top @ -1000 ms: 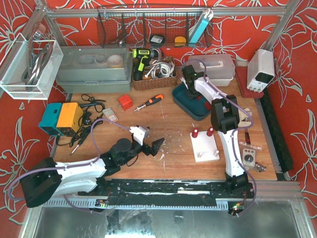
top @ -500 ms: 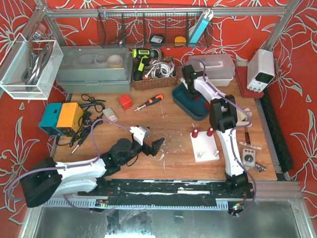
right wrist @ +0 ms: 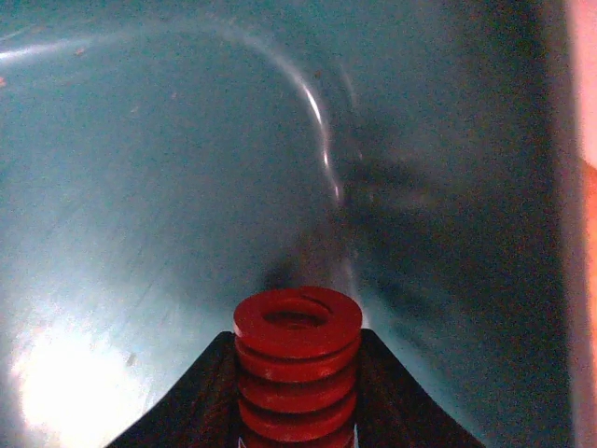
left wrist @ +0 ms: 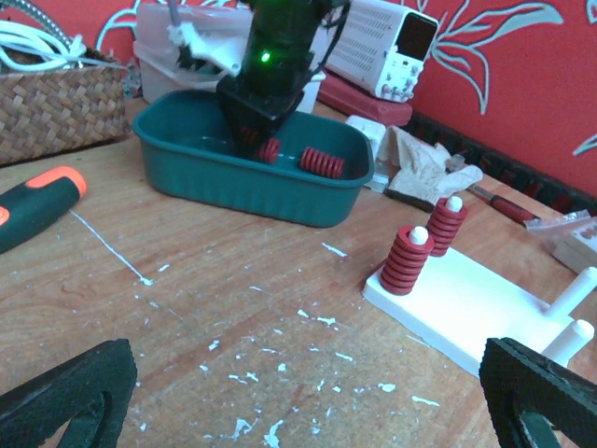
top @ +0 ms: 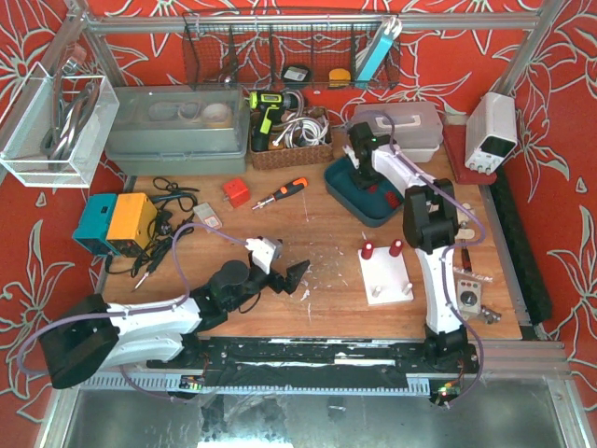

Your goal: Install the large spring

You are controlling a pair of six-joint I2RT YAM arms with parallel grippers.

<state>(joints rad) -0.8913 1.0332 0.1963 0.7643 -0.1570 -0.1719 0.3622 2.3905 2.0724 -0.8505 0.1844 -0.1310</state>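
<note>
While the right gripper (right wrist: 297,415) reaches down inside the teal tray (right wrist: 140,187), its two black fingers (right wrist: 201,392) press on either side of the large spring (right wrist: 297,327). The spring lies on its side between them, its open end facing the wrist camera, close to the tray's curved inner wall. From the left wrist view, the right gripper (left wrist: 256,140) sits in the middle of the tray (left wrist: 242,187) with the red spring (left wrist: 270,149) at its tip. A second spring (left wrist: 322,162) lies on its side on the tray floor just beside it. On the near side of the tray, a white peg board (left wrist: 466,308) lies on the wood. It has two pegs nearest the tray that carry red springs (left wrist: 407,259) and two bare pegs (left wrist: 586,280) farther from it. The left gripper (top: 289,278) sits well apart from the tray on that same near side, well above the table, its jaws spread wide with nothing between them. An orange-and-black screwdriver (top: 283,191) lies to the left of the tray.
</note>
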